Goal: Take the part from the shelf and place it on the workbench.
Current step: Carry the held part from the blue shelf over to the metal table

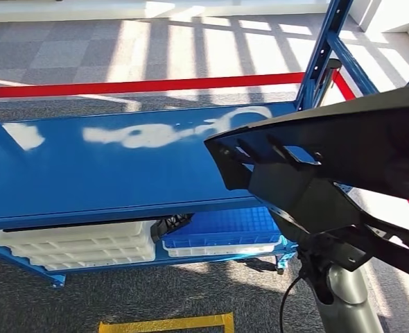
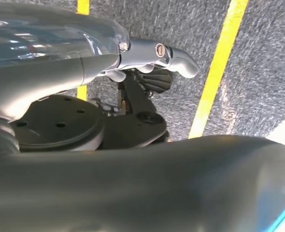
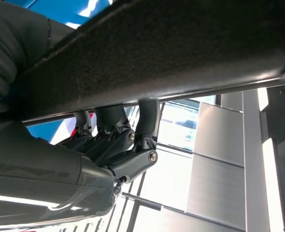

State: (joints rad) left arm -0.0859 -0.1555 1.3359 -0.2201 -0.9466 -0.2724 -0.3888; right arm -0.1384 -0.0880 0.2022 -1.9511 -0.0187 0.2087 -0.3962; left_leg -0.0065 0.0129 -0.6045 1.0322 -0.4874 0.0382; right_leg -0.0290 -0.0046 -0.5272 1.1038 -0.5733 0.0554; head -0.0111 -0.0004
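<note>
The part (image 1: 349, 149), a long black moulded panel, is held up in the air over the right end of the blue shelf (image 1: 102, 173), above its bare top deck. The right hand (image 3: 119, 145) grips it from beneath, fingers (image 3: 148, 121) curled up against the part's dark edge. The left hand (image 2: 159, 63) hangs over grey carpet beside a yellow floor line (image 2: 217, 72), fingers stretched out, nothing in it. Under the shelf's top deck sit white trays (image 1: 82, 246) and a blue tray (image 1: 229, 229)
</note>
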